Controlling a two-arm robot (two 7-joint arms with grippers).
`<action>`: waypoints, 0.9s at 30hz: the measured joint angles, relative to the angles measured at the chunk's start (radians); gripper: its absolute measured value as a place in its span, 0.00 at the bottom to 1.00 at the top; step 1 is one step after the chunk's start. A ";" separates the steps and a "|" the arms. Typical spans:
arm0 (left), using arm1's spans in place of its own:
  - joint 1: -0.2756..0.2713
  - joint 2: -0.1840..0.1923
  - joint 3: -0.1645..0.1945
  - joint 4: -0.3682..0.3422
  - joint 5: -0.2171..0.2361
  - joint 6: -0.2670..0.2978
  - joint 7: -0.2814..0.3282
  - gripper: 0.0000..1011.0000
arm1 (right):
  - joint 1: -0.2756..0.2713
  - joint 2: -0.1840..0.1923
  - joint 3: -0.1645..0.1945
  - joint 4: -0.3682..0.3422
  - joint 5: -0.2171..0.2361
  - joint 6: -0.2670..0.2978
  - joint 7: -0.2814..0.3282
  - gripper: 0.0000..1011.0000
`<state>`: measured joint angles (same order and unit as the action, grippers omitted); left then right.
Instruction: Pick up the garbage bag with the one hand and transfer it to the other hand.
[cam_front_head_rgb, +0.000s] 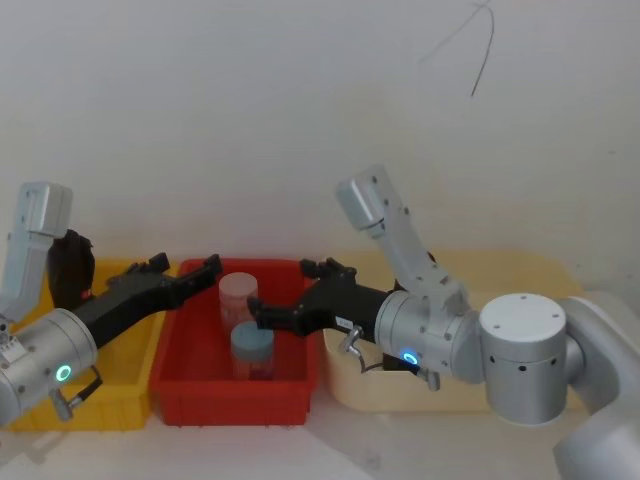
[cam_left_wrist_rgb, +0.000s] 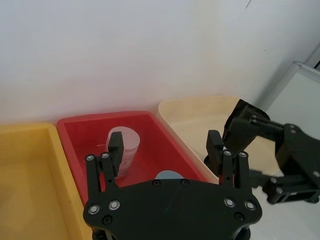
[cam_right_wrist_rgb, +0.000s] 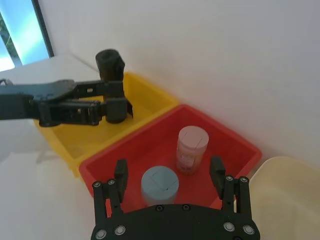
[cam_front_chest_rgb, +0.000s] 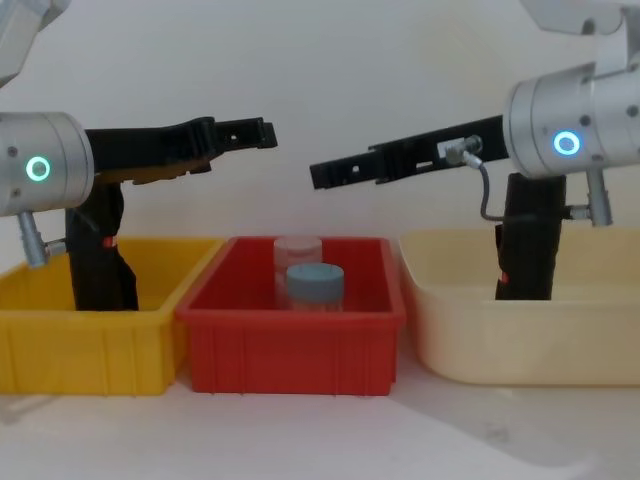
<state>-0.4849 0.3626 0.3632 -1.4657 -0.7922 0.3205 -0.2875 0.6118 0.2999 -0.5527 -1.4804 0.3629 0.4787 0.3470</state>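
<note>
- A white table (cam_front_chest_rgb: 300, 430) stands against a plain white wall (cam_front_head_rgb: 250, 120), which has one thin dark line high up on it.
- Three bins sit side by side on the table. The yellow bin (cam_front_chest_rgb: 100, 345) is at the robot's left, the red bin (cam_front_chest_rgb: 290, 350) is in the middle, and the cream bin (cam_front_chest_rgb: 520, 340) is at its right.
- The left gripper (cam_front_head_rgb: 185, 268) reaches out level from a silver wrist with a glowing ring. It passes over the yellow bin, and its tips are above the red bin's left edge. Its fingers are spread wide with nothing between them.
- The right gripper (cam_front_head_rgb: 288, 292) reaches the other way from its own ringed wrist, which is above the cream bin. A grey cable loops beneath it. Its fingers are also spread wide and empty, above the right part of the red bin.
- From the chest view, the two sets of tips face each other well above the red bin, with a clear gap between them.
- The garbage bag (cam_front_chest_rgb: 530, 240) stands upright in the cream bin, just below the right wrist. Neither gripper touches it.
- A rumpled black roll (cam_front_chest_rgb: 98, 255) with a small red mark stands in the yellow bin, behind the left gripper.
- A pale pink jar (cam_front_head_rgb: 238, 295) and a blue-lidded jar (cam_front_head_rgb: 252, 345) stand close together in the red bin, below both grippers.
- From the head view, the right forearm covers most of the garbage bag.
</note>
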 joint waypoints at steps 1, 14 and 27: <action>0.000 0.000 0.000 0.000 0.000 0.000 0.000 0.99 | 0.002 0.000 -0.004 0.004 -0.002 0.005 0.003 0.99; 0.000 0.000 0.000 0.000 0.000 0.000 0.000 0.99 | 0.016 -0.016 -0.022 0.040 -0.017 0.039 0.018 0.99; 0.000 0.000 0.000 0.000 0.000 0.000 0.000 0.99 | 0.038 -0.054 -0.021 0.103 -0.025 0.055 0.016 0.99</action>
<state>-0.4849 0.3626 0.3632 -1.4657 -0.7923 0.3205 -0.2875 0.6498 0.2462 -0.5736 -1.3779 0.3376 0.5333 0.3630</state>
